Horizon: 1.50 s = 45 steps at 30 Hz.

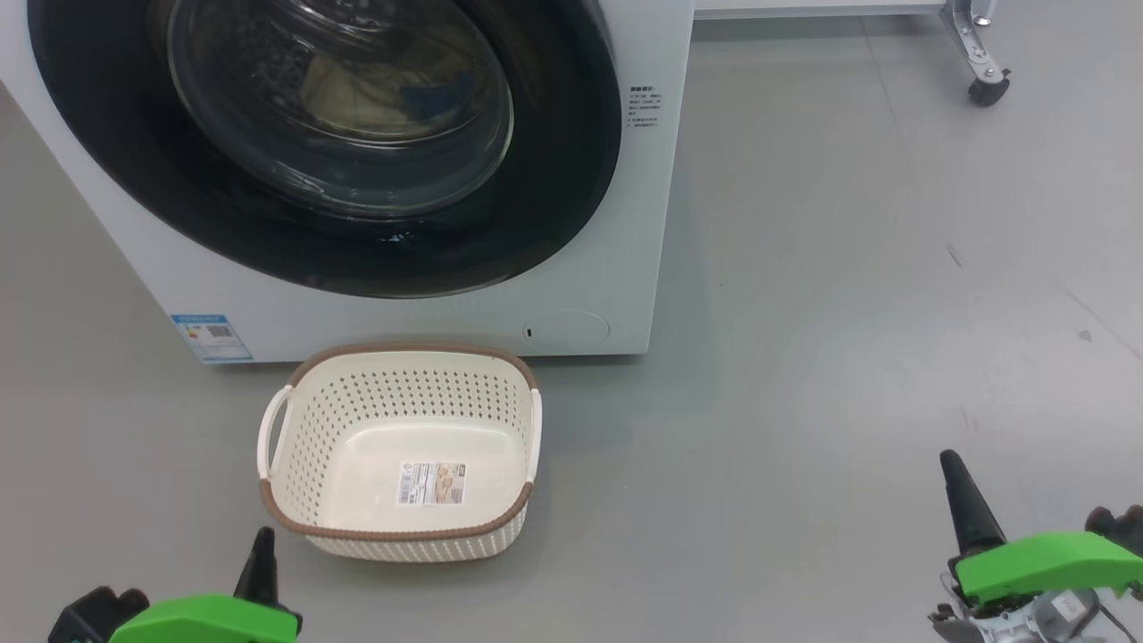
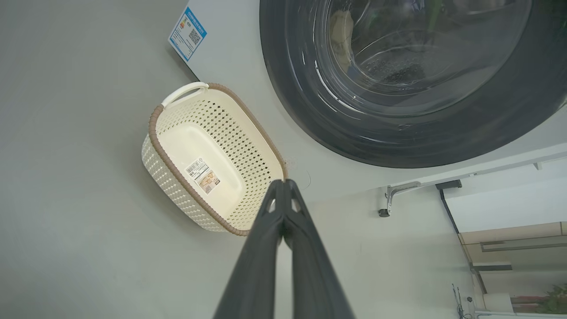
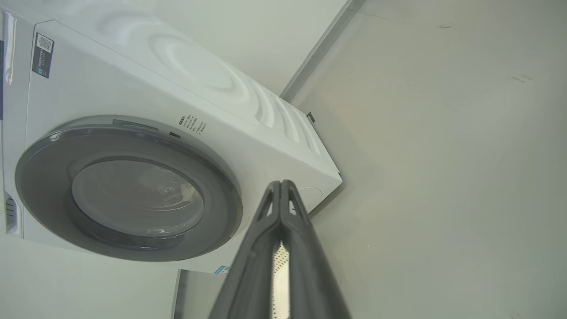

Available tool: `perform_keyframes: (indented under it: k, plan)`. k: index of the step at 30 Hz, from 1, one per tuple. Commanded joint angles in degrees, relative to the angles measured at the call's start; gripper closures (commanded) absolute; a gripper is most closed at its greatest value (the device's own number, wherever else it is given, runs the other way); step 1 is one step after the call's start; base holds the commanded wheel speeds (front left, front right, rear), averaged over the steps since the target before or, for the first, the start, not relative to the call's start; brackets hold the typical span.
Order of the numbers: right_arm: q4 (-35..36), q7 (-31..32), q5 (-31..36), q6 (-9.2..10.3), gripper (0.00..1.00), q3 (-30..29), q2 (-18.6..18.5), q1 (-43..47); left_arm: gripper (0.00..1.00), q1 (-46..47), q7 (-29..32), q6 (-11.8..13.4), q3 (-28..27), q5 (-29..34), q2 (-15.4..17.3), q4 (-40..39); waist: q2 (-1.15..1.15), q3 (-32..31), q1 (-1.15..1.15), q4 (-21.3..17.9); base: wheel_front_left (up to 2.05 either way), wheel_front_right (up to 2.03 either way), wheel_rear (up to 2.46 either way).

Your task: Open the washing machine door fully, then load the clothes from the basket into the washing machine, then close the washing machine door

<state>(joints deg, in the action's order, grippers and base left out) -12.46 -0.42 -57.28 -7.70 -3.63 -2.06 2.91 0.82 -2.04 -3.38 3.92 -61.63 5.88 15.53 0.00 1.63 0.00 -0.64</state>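
Note:
The washing machine [image 1: 650,179] stands at the back left. The washing machine door [image 1: 339,116] lies flush against its front, shut. Through the glass a pale cream heap with a bit of blue, the clothes [image 1: 379,94], rests in the drum. The cream basket [image 1: 402,350] sits on the floor just in front of the machine, with just a label sticker on its bottom. My left gripper [image 1: 262,538] is up in the air at the near left, shut on nothing, a little short of the basket. My right gripper [image 1: 952,469] is at the near right, shut and holding nothing, far from the basket.
A blue energy sticker [image 1: 212,337] marks the machine's lower left corner. A wheeled metal frame leg [image 1: 988,87] stands at the far right behind the machine. Bare grey floor [image 1: 848,357] stretches to the right of the basket and the machine.

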Motion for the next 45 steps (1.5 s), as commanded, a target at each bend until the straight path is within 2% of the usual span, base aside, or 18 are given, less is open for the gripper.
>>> perform_keyframes:
  k: [1,45]
  plan:
    - [1.5,0.3,-1.8,0.12,1.00,0.3,-1.5,-3.1,1.00,2.8,0.4,-0.4,-1.9,-1.4,0.3,-1.6,0.00,0.0,0.00,0.0,0.00,0.00,0.00]
    - [-1.0,4.7,-30.8,0.19,1.00,-0.9,-2.0,-8.0,1.00,5.0,7.1,-3.5,-9.0,-25.9,-2.4,-1.5,0.00,-1.2,0.00,0.5,0.00,0.00,0.00]
